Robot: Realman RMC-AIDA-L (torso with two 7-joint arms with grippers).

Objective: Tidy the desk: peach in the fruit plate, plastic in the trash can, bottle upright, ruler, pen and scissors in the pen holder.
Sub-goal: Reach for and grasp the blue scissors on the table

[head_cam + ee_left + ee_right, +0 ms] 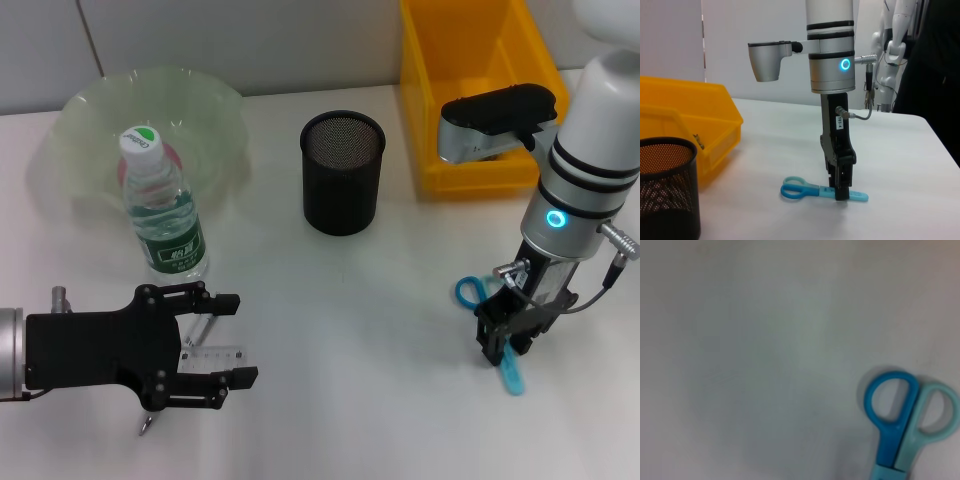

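The scissors lie flat on the table at about four o'clock from the pen holder, well apart from it. The right gripper stands over their middle, its tips down at the table on either side of the shank. The risk, as I judge it, is a thin, flat thing pinched low against a hard surface: the fingers could scrape the table, slip off the smooth plastic, or catch only one edge so the scissors swing or pivot once lifted. A crooked hold would then make it hard to drop them blade-first into the narrow mesh cup. In the left wrist view the right arm hangs almost plumb, wrist straight down, fingers close together around the scissors' shank; whether they already press on it I cannot tell.

The left gripper waits low at seven o'clock from the pen holder, reaching level across the table, fingers spread wide with a ruler lying between them. The bottle stands upright just beyond it, near the fruit plate, and could be knocked by a careless lift.
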